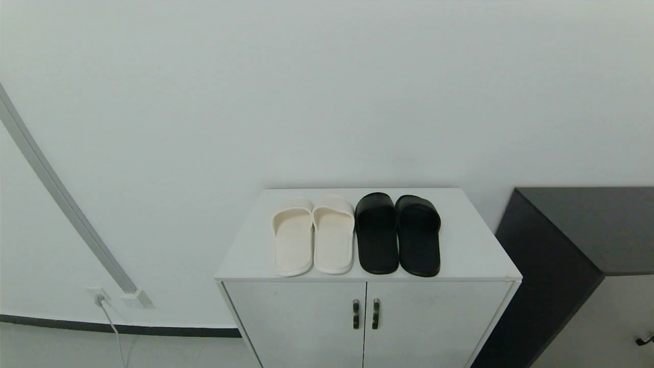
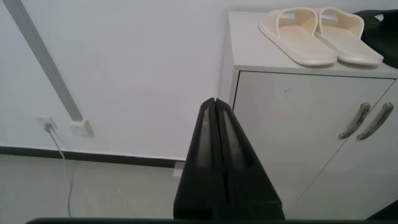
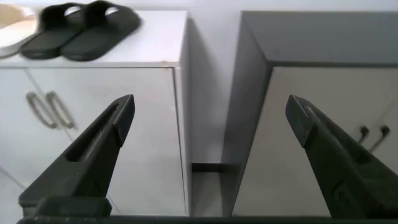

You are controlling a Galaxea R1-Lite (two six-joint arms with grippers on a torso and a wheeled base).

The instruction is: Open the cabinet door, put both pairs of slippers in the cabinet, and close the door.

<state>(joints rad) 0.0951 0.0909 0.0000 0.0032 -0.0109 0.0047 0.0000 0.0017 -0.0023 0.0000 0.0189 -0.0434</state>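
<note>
Well, my left gripper (image 2: 215, 106) has its two black fingers (image 2: 231, 149) pressed flat together into one wedge, with only a thin seam between them and nothing in their grip. It points toward the left front corner of the cabinet (image 1: 475, 245), without touching it. My right gripper (image 3: 210, 109) is spread wide, its long, tapered matte black fingers (image 3: 99, 143) far apart and empty, and through them I see the narrow gap between the cabinet and a dark unit (image 3: 298, 37) to its right.

I see a boxy, smooth white cabinet with a flat top. Its two doors (image 1: 296, 327) are shut, their edges meeting at the middle, and two short curved metal handles (image 1: 356, 314) stand upright just beside each other on either side of that seam.

On the top lie both pairs, toes toward the wall (image 1: 327, 92). The white slippers (image 1: 294, 240) are on the left, matte, with broad straps and finely textured footbeds. The black slippers (image 1: 377, 237) are on the right, the same slide shape, with the inner black one touching the inner white one.

The dark unit is angular, charcoal on top. To the left, a grey strip (image 1: 61, 194) runs slantwise down the plain white wall to a socket (image 1: 97, 295), and a pale cable (image 1: 115, 332) hangs from it.
</note>
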